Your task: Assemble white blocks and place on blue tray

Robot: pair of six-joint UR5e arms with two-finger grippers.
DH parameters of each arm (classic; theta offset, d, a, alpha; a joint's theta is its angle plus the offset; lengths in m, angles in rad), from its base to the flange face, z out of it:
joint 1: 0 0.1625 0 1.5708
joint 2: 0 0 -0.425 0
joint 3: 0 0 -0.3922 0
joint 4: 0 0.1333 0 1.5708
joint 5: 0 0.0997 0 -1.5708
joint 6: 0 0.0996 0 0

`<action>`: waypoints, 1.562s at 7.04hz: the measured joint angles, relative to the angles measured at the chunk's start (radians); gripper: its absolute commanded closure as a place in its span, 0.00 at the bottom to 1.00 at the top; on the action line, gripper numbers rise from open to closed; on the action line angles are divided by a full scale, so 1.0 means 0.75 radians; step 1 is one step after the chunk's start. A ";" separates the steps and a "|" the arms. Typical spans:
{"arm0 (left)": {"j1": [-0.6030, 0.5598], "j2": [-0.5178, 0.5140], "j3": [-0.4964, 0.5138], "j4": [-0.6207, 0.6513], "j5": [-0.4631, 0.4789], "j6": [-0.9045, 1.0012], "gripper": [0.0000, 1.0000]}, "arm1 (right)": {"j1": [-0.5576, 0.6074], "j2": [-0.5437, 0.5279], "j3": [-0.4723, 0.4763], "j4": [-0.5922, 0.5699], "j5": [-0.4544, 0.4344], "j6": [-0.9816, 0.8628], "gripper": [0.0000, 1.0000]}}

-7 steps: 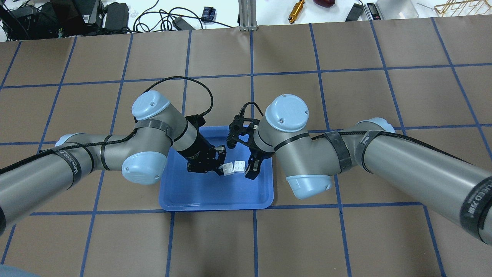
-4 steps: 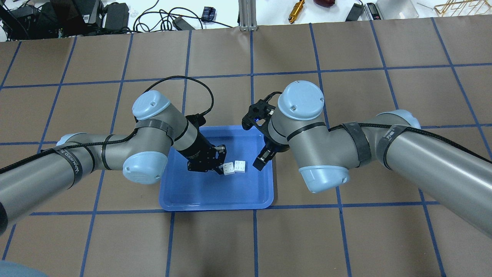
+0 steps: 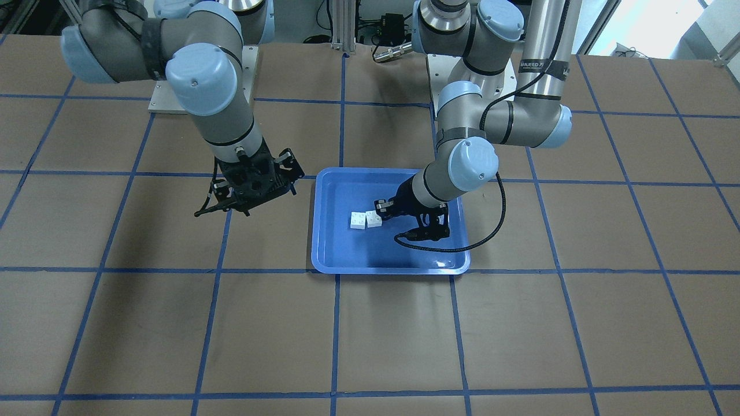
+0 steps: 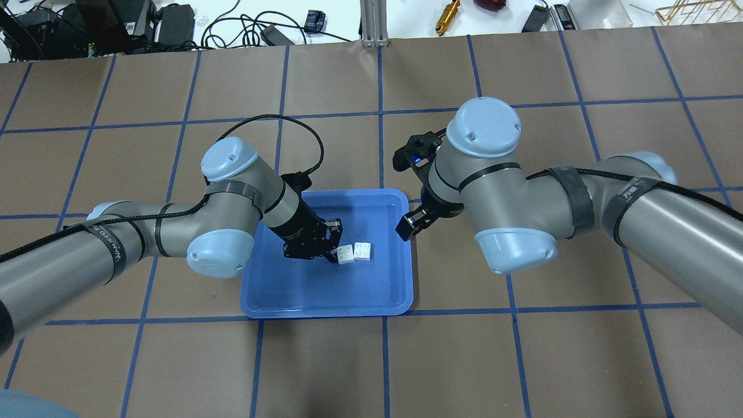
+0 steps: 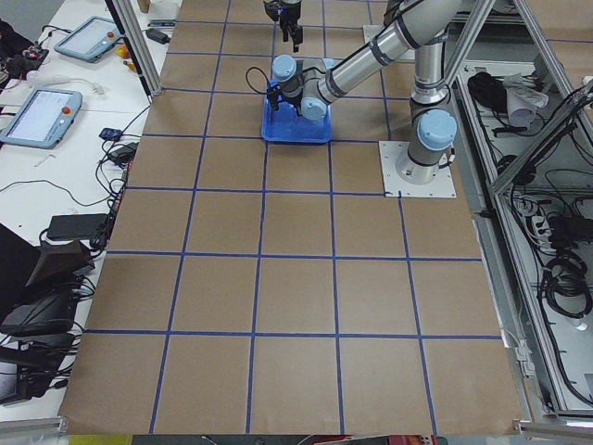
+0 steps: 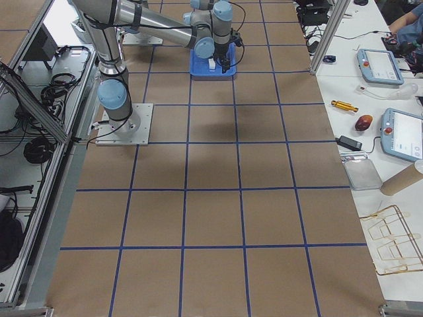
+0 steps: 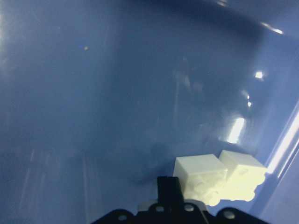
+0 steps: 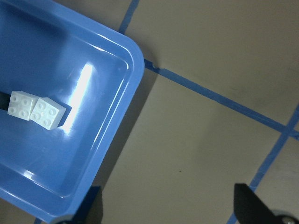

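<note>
Nearly done: the two small white studded plastic blocks (image 4: 354, 253) lie touching, side by side, in the shallow glossy blue plastic tray (image 4: 325, 305) at mid-frame overhead. Just right of its rim, over the counter (image 4: 522, 360), the right tool (image 4: 409, 225) hangs wide and empty. At one block, the left tool (image 4: 335, 242) has a grip I cannot tell. Probably only letting go and backing off remain.

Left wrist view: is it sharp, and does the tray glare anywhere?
Left wrist: soft and hazy, blocks overexposed, bright streaks on the tray at right. Right wrist: sharp, one white glare streak beside the blocks.
</note>
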 measured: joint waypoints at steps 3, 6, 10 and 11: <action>-0.001 -0.003 0.001 0.022 -0.002 0.001 1.00 | -0.087 -0.006 -0.233 0.283 -0.045 0.181 0.00; -0.011 -0.005 0.001 0.029 0.001 0.004 1.00 | -0.131 -0.076 -0.261 0.441 -0.102 0.444 0.00; -0.020 -0.005 0.002 0.044 0.002 0.004 1.00 | -0.130 -0.212 -0.258 0.544 -0.158 0.581 0.00; -0.020 -0.005 0.001 0.045 0.002 0.004 1.00 | -0.131 -0.231 -0.258 0.564 -0.156 0.644 0.00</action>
